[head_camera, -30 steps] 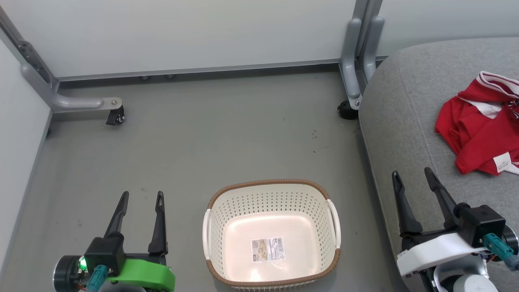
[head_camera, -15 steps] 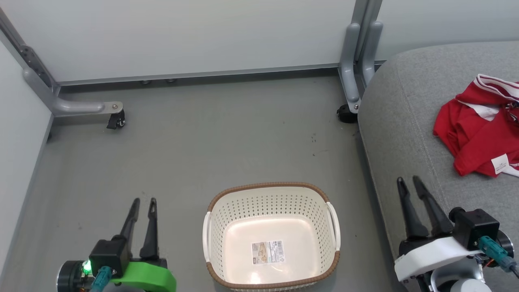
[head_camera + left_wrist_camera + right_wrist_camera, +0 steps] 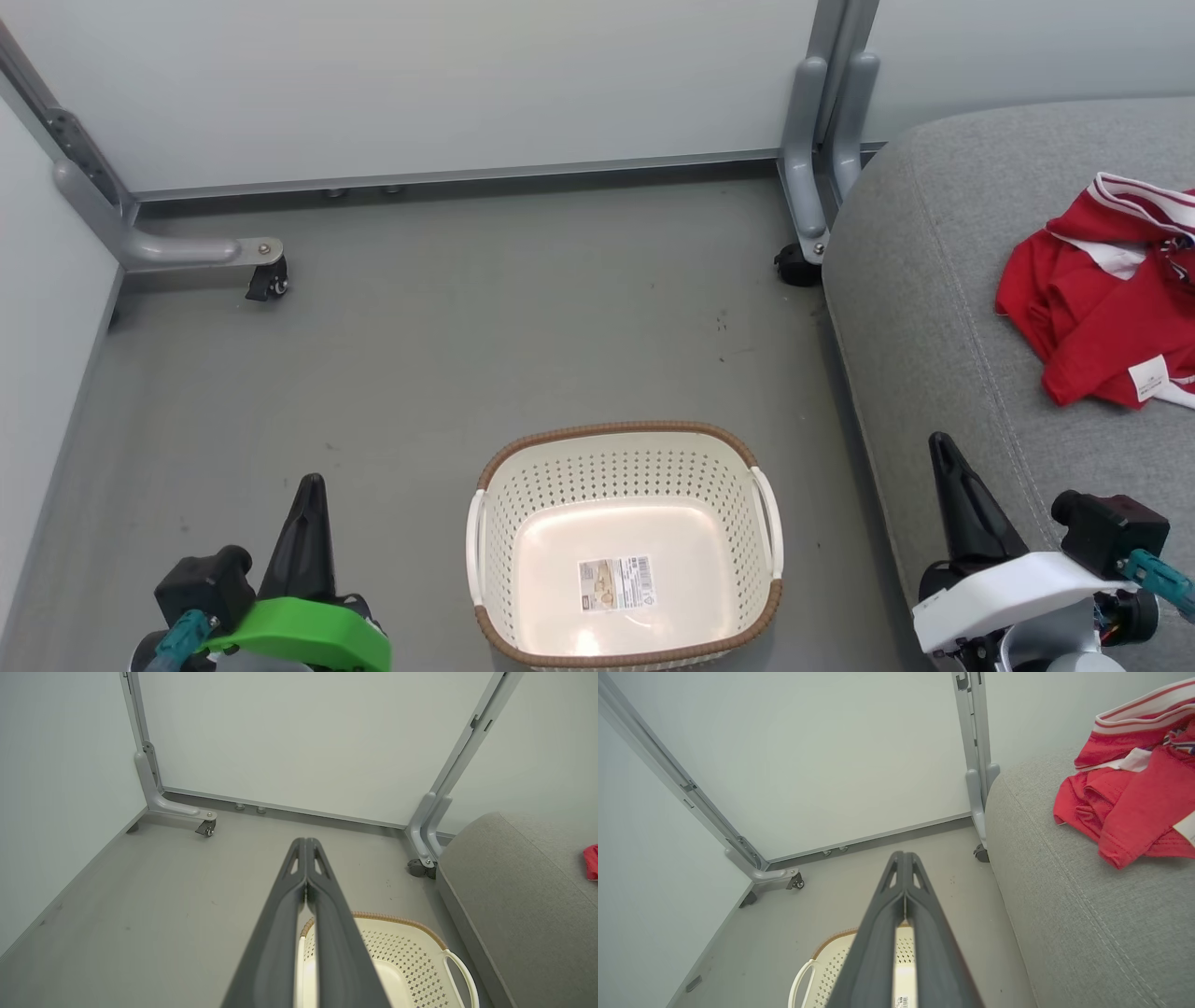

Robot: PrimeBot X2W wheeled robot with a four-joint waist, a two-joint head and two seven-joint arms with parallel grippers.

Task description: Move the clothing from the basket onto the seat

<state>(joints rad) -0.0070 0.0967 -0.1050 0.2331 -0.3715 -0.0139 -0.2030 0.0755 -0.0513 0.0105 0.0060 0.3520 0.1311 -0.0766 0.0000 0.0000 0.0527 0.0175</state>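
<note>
The red clothing (image 3: 1106,299) with white stripe trim and a small white tag lies crumpled on the grey seat (image 3: 934,308) at the right; the right wrist view has the clothing (image 3: 1129,798) on the seat (image 3: 1064,905) too. The cream basket (image 3: 624,453) with a brown rim stands on the floor, holding nothing but a label sticker. My left gripper (image 3: 311,483) is shut with nothing in it, low at the basket's left. My right gripper (image 3: 939,441) is shut and empty, over the seat's front edge. Both wrist views show the fingers pressed together (image 3: 305,842) (image 3: 903,855).
Grey floor (image 3: 485,327) stretches ahead to a pale wall panel. Metal frame legs on castors stand at the back left (image 3: 266,275) and at the seat's corner (image 3: 798,261). A side wall closes in the left.
Both grippers have gone from wide open to shut and have drawn back toward the bottom of the head view. The camera has shifted slightly.
</note>
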